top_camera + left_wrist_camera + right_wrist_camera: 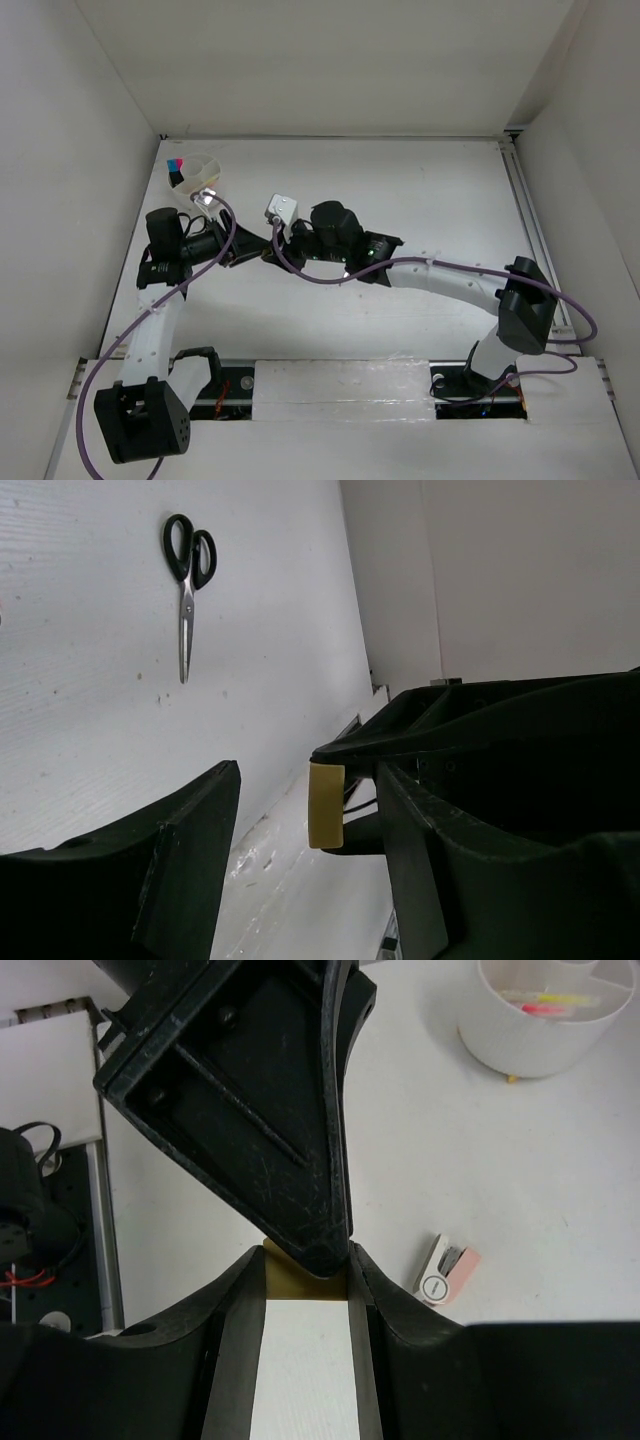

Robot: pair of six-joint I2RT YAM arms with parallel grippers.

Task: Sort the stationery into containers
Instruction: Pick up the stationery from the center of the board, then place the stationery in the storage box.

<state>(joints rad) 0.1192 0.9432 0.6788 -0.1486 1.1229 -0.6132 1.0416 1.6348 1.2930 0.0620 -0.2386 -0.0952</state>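
Far left, the white cup (207, 157) sits on the table (420, 200). Two capped markers (176, 168) stand in one compartment. The pink pen (565, 1002) and the pale-yellow stick (520, 995) lie in another. They run roughly parallel, long axes across the cup.

Nxt to the right, my left gripper (308, 770) points right, twd the middle of the table. Its jaws stand apart w/ a clear gap on one side of the tan eraser (325, 805), which is between them. Can't tell if the other finger touches it. So left is not clamped, nothing held.

The eraser is off the table, at the spot where my 2 grippers meet. Its long axis stands upright in the left wrist view, crosswise to the line betw my left fingers. It seems to span from one right finger to the other.

My right gripper (305, 1255) reaches in from the right and is clamped on the eraser at its fingertips.

The small white-pink piece (448, 1272) lies flat on the table well below my right gripper, on the side twd the cup, long axis slanted.

The black-handled scissors (187, 590) lie flat, closed and well apart from my left gripper. Blades point back twd it, handles away.
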